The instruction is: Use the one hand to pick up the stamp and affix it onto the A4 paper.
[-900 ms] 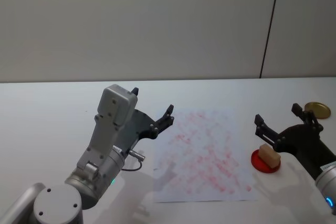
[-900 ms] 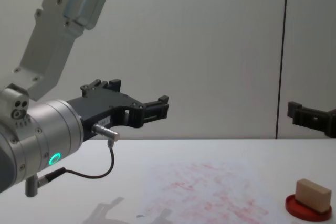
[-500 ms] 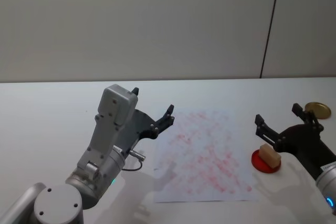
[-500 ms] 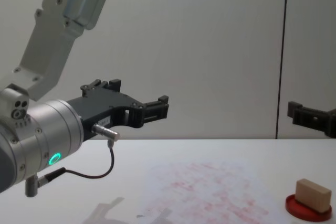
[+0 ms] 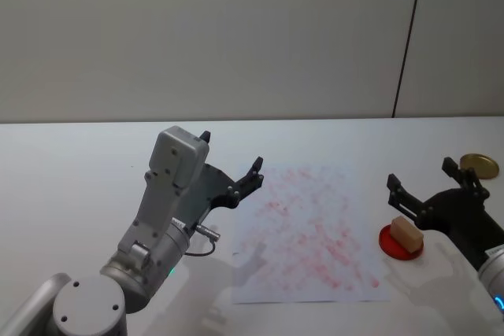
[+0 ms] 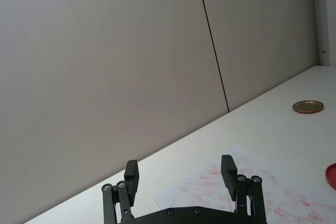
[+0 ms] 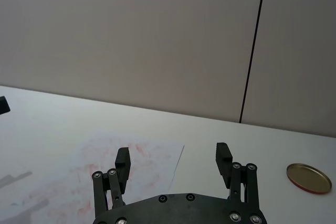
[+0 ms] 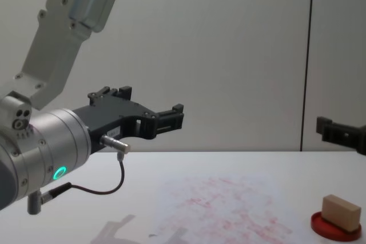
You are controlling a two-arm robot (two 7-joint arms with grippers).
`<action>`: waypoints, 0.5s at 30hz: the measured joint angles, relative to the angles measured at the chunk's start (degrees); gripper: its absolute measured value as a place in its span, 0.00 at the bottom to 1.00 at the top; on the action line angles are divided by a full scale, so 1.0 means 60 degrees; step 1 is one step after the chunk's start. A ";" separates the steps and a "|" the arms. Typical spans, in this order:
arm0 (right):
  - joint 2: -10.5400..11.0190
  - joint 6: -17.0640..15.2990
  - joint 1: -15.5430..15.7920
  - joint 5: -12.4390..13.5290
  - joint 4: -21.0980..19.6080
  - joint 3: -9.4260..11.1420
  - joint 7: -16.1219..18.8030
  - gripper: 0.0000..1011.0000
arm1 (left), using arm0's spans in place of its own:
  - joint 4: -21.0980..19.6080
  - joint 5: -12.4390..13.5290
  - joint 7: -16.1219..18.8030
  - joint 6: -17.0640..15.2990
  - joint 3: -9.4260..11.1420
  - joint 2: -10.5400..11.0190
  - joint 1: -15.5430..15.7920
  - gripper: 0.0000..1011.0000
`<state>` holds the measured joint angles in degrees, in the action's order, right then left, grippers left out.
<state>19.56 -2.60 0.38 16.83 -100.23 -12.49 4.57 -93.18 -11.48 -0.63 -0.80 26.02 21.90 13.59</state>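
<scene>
The right gripper (image 7: pixel 173 156) is held above a white table (image 7: pixel 63 114), its two black fingers (image 7: pixel 224 161) standing wide apart with nothing between them. Ahead of the jaws lies the paper (image 7: pixel 149 161), smudged with faint red marks; its near edge runs through the gap between them. A round gold lid (image 7: pixel 309 178) lies on the table well outside one finger. Beyond stands a grey wall (image 7: pixel 131 35) with a dark upright seam (image 7: pixel 252 51).

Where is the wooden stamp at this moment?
In the head view, the stamp sits on the red ink pad on the robot's right, just right of the A4 paper, under the open right gripper.
</scene>
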 joint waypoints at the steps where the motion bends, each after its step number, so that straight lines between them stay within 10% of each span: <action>1: 0.0010 -0.0032 -0.0013 0.0015 0.0032 0.0011 0.0035 0.99 | 0.0000 0.0000 0.0000 0.0000 0.0000 0.0001 0.0000 0.98; 15: 0.0272 -0.0506 -0.0288 0.0075 0.0968 0.0202 0.1074 0.99 | 0.0000 0.0000 0.0000 0.0000 0.0000 0.0000 0.0000 0.98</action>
<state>21.19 -5.63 -1.35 17.28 -94.42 -11.28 11.02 -93.18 -11.48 -0.63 -0.80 26.02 21.89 13.59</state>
